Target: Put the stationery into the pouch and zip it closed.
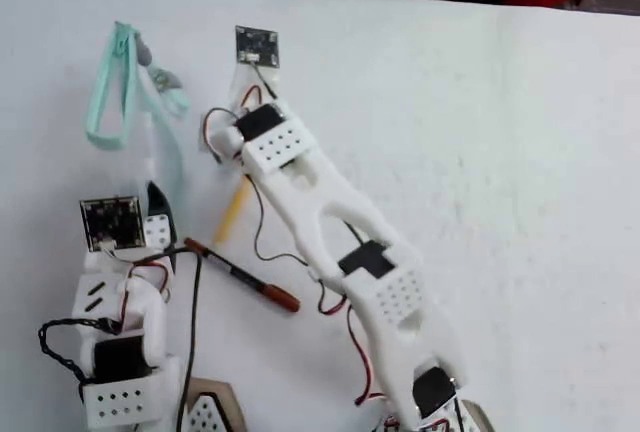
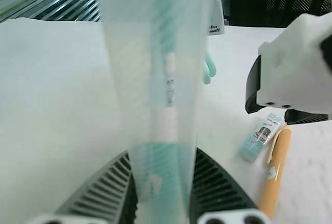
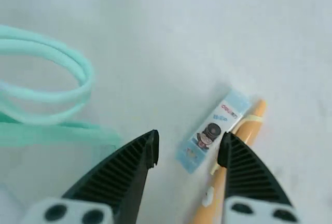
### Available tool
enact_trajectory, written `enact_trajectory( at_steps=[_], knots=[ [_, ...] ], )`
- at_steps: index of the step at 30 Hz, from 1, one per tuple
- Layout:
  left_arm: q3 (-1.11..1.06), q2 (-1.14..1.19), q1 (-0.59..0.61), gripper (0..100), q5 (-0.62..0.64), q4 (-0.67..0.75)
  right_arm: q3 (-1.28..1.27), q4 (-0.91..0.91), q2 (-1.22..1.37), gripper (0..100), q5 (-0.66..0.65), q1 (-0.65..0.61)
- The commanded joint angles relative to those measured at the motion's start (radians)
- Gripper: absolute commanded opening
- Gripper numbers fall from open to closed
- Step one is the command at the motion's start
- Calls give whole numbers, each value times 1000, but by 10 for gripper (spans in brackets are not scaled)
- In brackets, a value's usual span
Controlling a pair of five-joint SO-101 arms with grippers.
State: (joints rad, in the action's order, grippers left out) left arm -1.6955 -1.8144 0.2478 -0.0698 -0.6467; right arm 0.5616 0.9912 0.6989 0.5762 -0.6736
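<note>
**Left arm.** The left pincer (image 2: 163, 185) is clamped on one end of the transparent plastic pouch with mint-green trim (image 2: 155, 68). Judged purpose: this grip anchors the pouch against sliding on the white bench (image 1: 500, 102) while the other arm loads it. In the high view the pouch extends away from this pincer. Its mint-green rim forms an open loop at the far end, apparently the mouth. A slim white-and-teal shape shows through the plastic in the left wrist view. Whether it is an item already loaded or part of the zip cannot be determined.

**Right arm.** The right pincer (image 3: 189, 140) hangs with its jaws apart, straddling the small light-blue wrapped eraser (image 3: 210, 130). The eraser lies on the bench near the pouch's green rim. No contact between the fingers and the eraser is visible. The orange plastic pen (image 3: 253, 120) lies alongside the eraser, apparently touching it, on the side away from the pouch and partly behind one finger. Judged risk: closing at this position may catch the orange pen together with the eraser.

**Remaining items.** The black marker with a reddish-brown cap (image 1: 240, 274) lies nearer than the orange pen, close to the pouch's clamped end.

**Judged progress.** The loading stage is under way and the eraser is the current target. The orange pen, the marker and the zip closure are not yet done.
</note>
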Motion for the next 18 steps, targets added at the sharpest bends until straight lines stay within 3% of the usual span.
enact_trajectory(
  at_steps=[1, 10, 18],
  knots=[
    [3, -12, 8, 46, -3, 31, 147, -5, 62, 180, 0, -8],
    [3, -12, 8, 46, -5, 31, 439, 33, 328, 180, -97, 4],
    [3, -12, 8, 46, -9, 31, 577, 394, 384, 180, -100, 45]
  ],
)
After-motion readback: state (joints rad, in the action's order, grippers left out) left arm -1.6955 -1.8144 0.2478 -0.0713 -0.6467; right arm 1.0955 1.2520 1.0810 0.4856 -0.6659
